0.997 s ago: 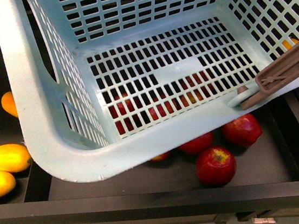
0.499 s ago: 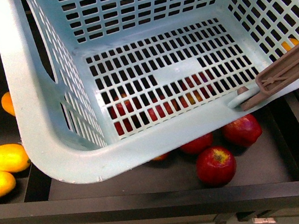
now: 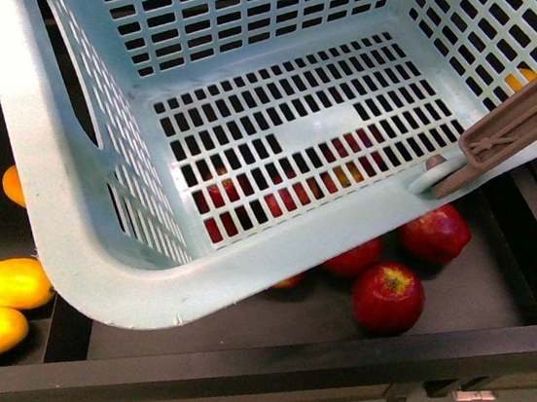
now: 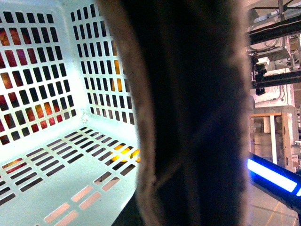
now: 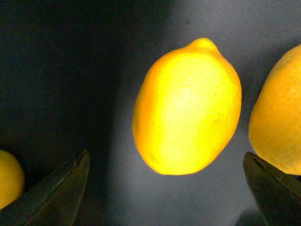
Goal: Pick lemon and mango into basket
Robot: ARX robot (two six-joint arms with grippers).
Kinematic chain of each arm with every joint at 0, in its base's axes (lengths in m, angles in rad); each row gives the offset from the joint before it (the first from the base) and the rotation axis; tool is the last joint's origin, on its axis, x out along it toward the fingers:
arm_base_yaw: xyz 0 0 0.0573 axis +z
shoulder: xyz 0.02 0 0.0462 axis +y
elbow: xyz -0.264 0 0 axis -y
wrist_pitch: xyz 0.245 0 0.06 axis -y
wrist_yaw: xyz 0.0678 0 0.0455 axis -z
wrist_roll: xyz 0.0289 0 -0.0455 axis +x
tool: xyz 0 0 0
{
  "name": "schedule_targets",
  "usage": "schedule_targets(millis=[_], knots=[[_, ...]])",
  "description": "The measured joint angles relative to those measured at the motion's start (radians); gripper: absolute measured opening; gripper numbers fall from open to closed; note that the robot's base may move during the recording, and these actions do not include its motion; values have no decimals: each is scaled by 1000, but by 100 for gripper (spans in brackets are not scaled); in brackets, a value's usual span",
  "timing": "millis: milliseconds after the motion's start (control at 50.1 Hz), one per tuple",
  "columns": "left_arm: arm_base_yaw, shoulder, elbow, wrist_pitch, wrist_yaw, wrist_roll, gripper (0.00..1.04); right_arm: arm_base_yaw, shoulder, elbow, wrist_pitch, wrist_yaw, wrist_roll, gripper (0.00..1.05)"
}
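Front view aimed steeply down from close into the basket [image 3: 91, 272], left wrist view looking into it from nearer still, slotted floor and walls shared, a blurred dark bar [image 4: 188, 113] almost against the lens, right wrist view held close over a lemon [image 5: 188, 108].

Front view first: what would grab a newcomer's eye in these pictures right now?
The pale teal basket fills the front view, empty, with red apples showing under its near edge. In the right wrist view, a bright yellow lemon lies on a dark surface just ahead of the open right gripper.
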Motion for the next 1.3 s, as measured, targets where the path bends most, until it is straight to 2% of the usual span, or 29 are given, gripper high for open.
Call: schedule_targets(millis=[439, 658, 758, 937, 1157, 1296], knots=[[0, 0, 0, 0, -1, 0, 5, 0, 129, 190, -74, 50, -21, 96], [0, 0, 0, 0, 0, 0, 5, -1, 145, 202, -84, 49, -44, 70], [0, 0, 0, 0, 0, 0, 5, -2, 143, 196, -81, 41, -52, 62], [0, 0, 0, 0, 0, 0, 5, -10, 97, 115, -44, -2, -56, 58], [0, 0, 0, 0, 0, 0, 5, -26, -190, -150, 87, -164, -103, 58], [0, 0, 0, 0, 0, 0, 5, -33, -380, -262, 109, -240, -134, 58]])
